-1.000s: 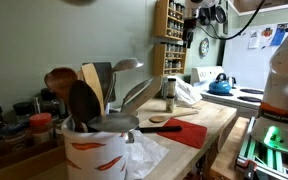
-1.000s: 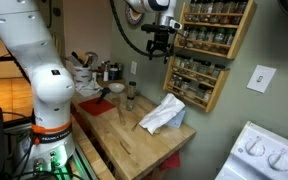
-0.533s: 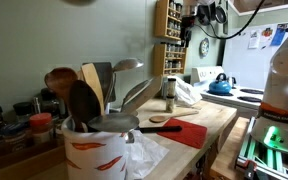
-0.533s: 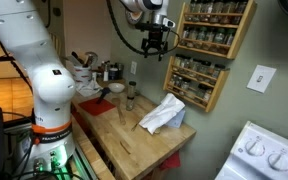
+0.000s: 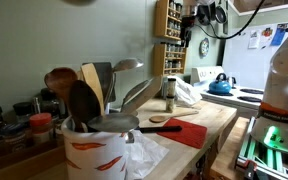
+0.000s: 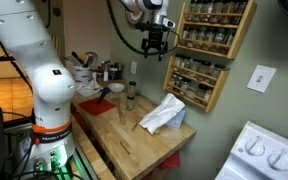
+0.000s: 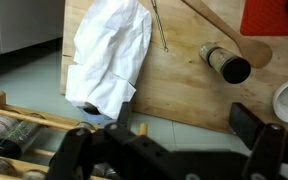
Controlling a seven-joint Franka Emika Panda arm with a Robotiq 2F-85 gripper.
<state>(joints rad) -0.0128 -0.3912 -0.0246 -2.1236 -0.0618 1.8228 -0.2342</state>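
High in air: black Robotiq gripper (image 6: 156, 42), close beside wooden wall-mounted spice rack (image 6: 206, 45), not touching it. Fingers (image 7: 72, 155) spread wide in wrist view, nothing btw them. Underneath: crumpled white cloth (image 7: 109, 60) lying on light wooden countertop (image 7: 184, 95), below rack. Dark round-lidded jar (image 7: 226, 64) & long wooden spoon (image 7: 229, 32) near cloth – apart from it. Flat red mat (image 7: 274, 14) at frame corner, beside spoon.

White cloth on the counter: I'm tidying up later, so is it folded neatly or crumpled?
Crumpled. The white cloth lies in a loose, wrinkled heap on the wooden counter; an exterior view shows it bunched up too.
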